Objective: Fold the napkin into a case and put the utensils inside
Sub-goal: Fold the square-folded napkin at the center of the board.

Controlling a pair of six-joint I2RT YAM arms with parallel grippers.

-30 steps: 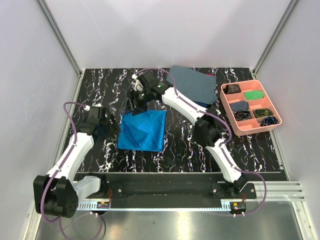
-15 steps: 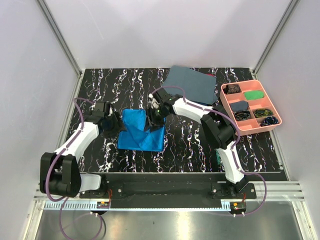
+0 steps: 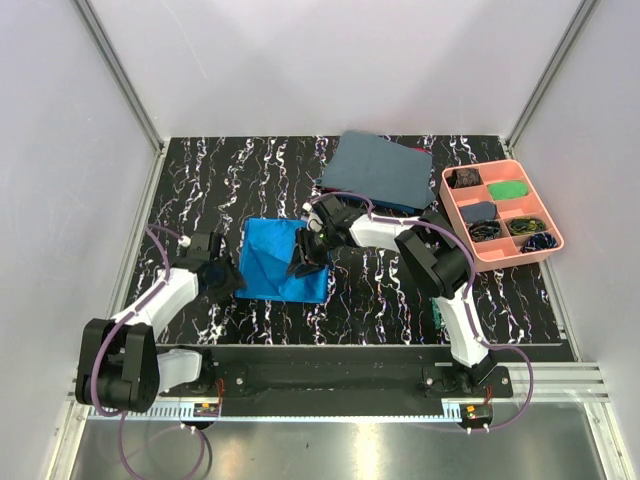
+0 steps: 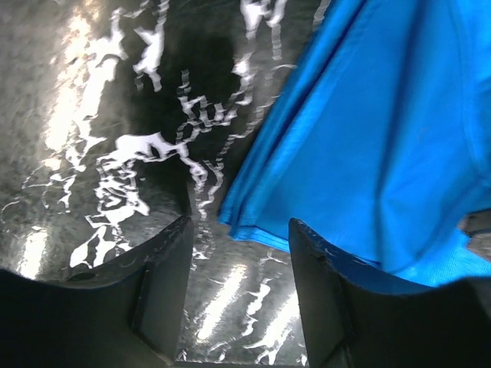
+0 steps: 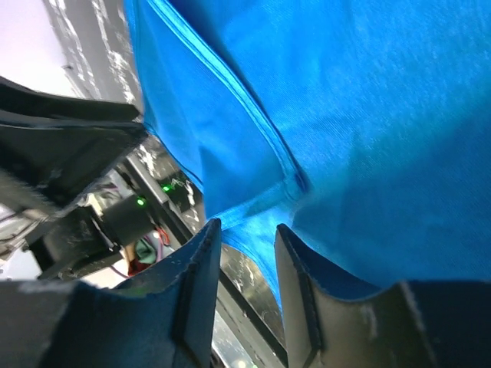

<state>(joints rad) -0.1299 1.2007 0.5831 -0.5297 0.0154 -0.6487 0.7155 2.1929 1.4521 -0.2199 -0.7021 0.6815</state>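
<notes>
Black marbled table [image 3: 200, 170] carries the napkin [image 3: 270, 265], lying part-folded left of centre. The left gripper [image 4: 238, 230] is closing, about half open, at the cloth's left corner, holding nothing. The right gripper [image 5: 245, 234] sits over the right side, fingers narrowly parted; whether a fold is pinched cannot be told. To fold well, each gripper should probably take one whole layered edge, lift low, and lay it square so the case comes out narrow
</notes>
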